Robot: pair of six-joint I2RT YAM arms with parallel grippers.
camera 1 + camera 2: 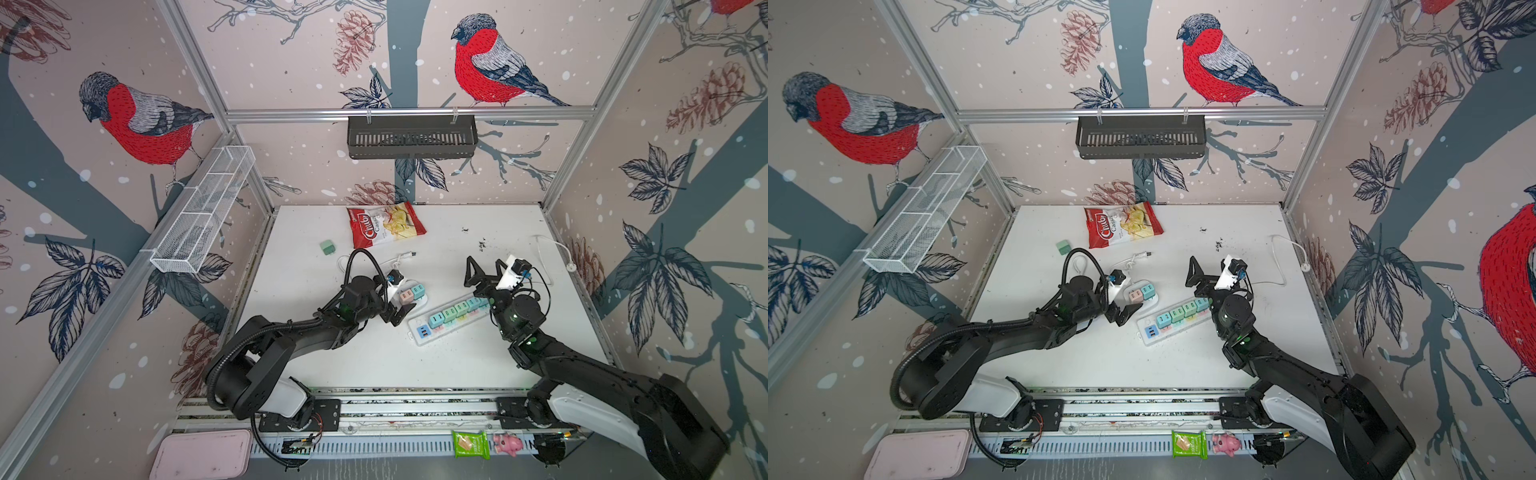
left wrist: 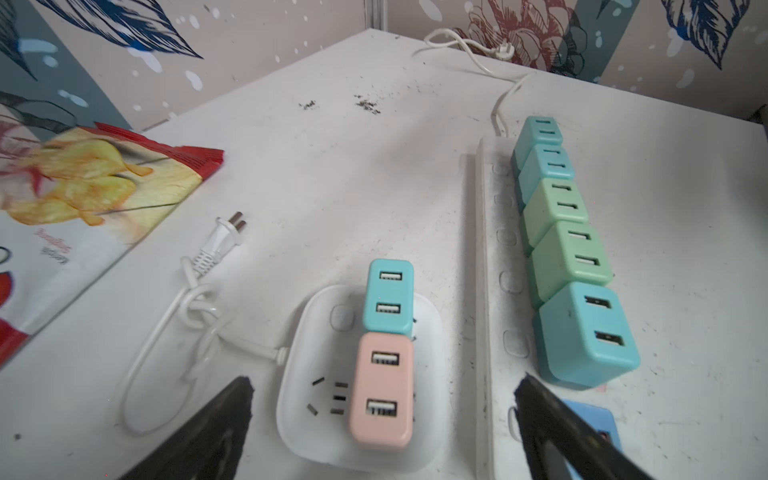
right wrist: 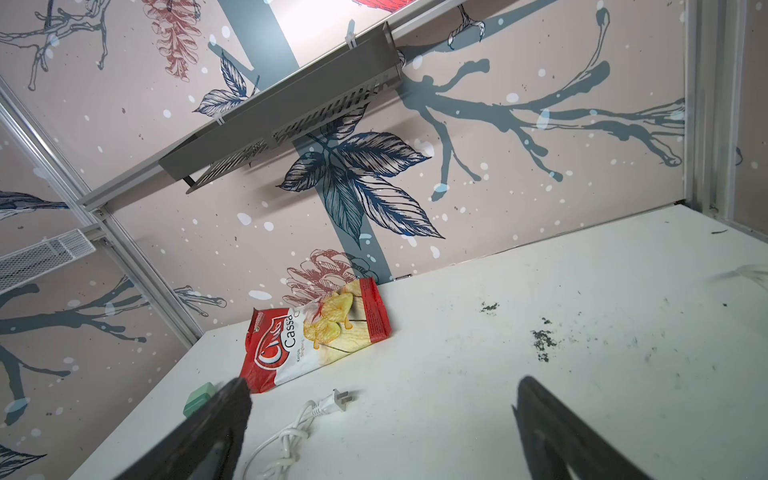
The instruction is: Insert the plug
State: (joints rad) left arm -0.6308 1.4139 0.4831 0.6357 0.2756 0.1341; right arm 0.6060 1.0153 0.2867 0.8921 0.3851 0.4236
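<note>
The white tabletop was scuffed, with black specks toward 1 o'clock. It sat inside an aluminium-framed booth papered with bullfinches. A black slotted basket hung from the rear rail at 12 o'clock, and a white wire basket hung from the wall at 10 o'clock. A red bag of cassava chips lay at 12 o'clock on the table, with a loose green charger at 11. Near the middle sat a small white socket block. Its knotted cord ended in a bare two-pin plug lying at the block's 12 o'clock. At the block's 4 o'clock a long power strip ran slantwise, carrying a row of five teal and green chargers.

The pink charger stood on the socket block, butted against a teal charger. I could not tell how deep its pins sat.

My left arm reached in low from 7 o'clock with the wrist bent down. My left gripper was released, its fingers spread wide on either side of the pink charger and clear of it. My right arm came in from 5 o'clock. My right gripper was lifted over the strip's far end and pointed up toward the back wall, jaws wide with nothing between them.
</note>
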